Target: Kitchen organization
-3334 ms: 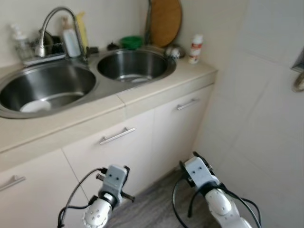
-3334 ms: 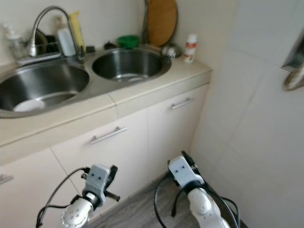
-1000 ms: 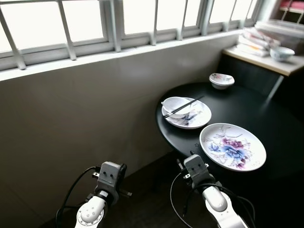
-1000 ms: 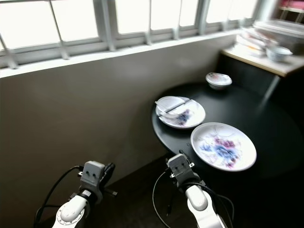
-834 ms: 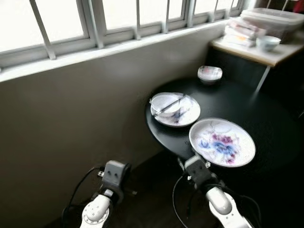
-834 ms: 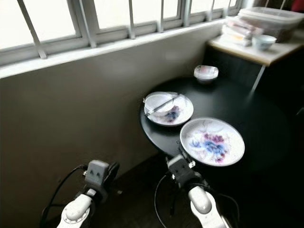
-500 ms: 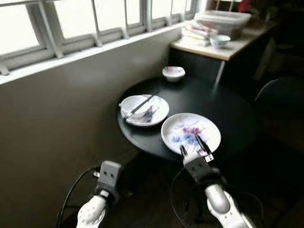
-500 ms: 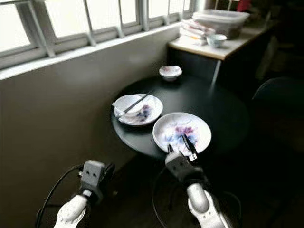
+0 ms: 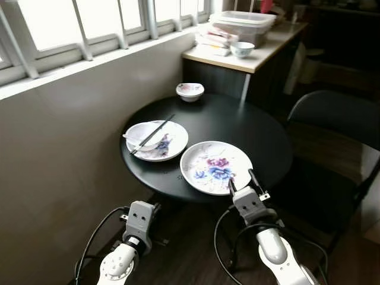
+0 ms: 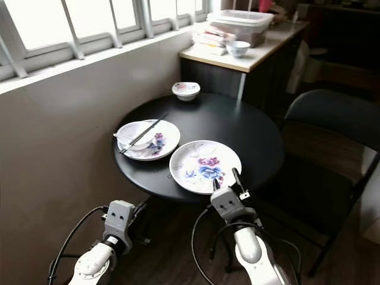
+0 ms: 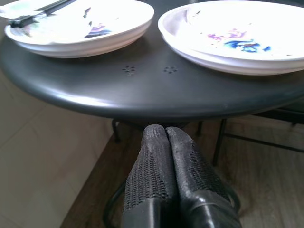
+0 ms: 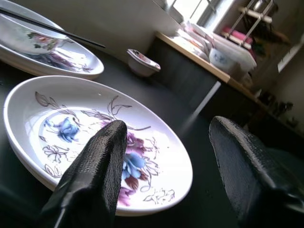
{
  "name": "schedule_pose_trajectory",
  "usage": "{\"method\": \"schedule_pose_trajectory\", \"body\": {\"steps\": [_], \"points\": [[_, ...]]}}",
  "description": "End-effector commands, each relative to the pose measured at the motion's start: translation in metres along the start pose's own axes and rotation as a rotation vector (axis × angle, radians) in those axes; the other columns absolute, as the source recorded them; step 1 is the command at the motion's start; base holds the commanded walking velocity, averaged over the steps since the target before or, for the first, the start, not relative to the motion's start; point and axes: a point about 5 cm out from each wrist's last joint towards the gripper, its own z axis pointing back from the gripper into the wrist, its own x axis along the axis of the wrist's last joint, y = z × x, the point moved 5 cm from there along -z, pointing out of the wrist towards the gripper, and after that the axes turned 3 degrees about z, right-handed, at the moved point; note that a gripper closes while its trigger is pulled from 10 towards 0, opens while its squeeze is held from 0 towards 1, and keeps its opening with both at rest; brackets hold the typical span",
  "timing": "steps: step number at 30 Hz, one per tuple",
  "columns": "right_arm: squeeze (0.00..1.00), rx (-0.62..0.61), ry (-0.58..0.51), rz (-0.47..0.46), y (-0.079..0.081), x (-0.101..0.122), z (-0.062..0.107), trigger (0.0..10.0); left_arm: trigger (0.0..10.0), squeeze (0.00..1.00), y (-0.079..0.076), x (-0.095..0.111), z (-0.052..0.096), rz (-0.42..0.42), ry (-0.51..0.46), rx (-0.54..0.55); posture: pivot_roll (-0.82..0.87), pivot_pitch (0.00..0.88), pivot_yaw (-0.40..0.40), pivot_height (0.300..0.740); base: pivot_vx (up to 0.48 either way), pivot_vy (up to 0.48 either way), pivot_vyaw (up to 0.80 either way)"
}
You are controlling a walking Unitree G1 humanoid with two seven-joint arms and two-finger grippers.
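Dining corner under a window wall, round black tabletop (image 9: pixel 249 127) with a dark chair (image 9: pixel 332 116) beside it and a side counter (image 9: pixel 261 50) behind. Right hand (image 9: pixel 244 183) raised at the near rim of the tabletop, fingers spread wide, holding nothing; big floral plate (image 9: pixel 215 166) lies directly ahead of it, its near edge just past the fingertips, and in the right wrist view it fills the left side, behind the left finger. Left hand (image 11: pixel 167 137) low, at about tabletop height, pressed closed and empty, well short of the dishes. Right arm clearly nearer. Plate is round and flat, no long axis, so approach is over the rim. Further from the right hand and to its left: second plate (image 9: pixel 169 142) carrying a white bowl (image 9: pixel 142 135) with chopsticks (image 9: pixel 153 133) across it, long axis running diagonally, far tips pointing away from the hand toward the side counter. Small bowl (image 9: pixel 190 91) at the far edge. Likely next: right hand swings away to the right, still empty
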Motion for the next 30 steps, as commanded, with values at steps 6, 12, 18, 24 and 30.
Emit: {"method": "schedule_pose_trajectory", "body": {"steps": [6, 12, 18, 24, 30], "points": [[0.0, -0.306, 0.172, -0.282, -0.064, -0.032, -0.007, 10.0, 10.0, 0.0, -0.001, 0.002, -0.001, 0.006, -0.006, -0.007, -0.07, 0.0, 0.031, 0.74, 0.0, 0.0, 0.0], [0.0, -0.405, 0.216, -0.389, -0.095, -0.043, -0.015, 10.0, 10.0, 0.0, -0.002, 0.002, -0.002, 0.009, -0.007, -0.009, -0.07, 0.0, 0.029, 0.74, 0.0, 0.0, 0.0], [0.0, -0.295, 0.303, -0.581, -0.094, -0.058, -0.035, 10.0, 10.0, 0.0, -0.004, 0.002, -0.004, 0.012, -0.008, -0.011, -0.07, 0.0, 0.027, 0.74, 0.0, 0.0, 0.0], [0.0, -0.262, 0.361, -0.776, -0.093, -0.064, -0.049, 10.0, 10.0, 0.0, -0.005, 0.002, -0.005, 0.015, -0.009, -0.013, -0.07, 0.0, 0.025, 0.74, 0.0, 0.0, 0.0], [0.0, -0.204, 0.379, -0.871, -0.087, -0.06, -0.064, 10.0, 10.0, 0.0, -0.006, 0.003, -0.005, 0.017, -0.011, -0.011, -0.06, 0.0, 0.02, 0.74, 0.0, 0.0, 0.0]]}}
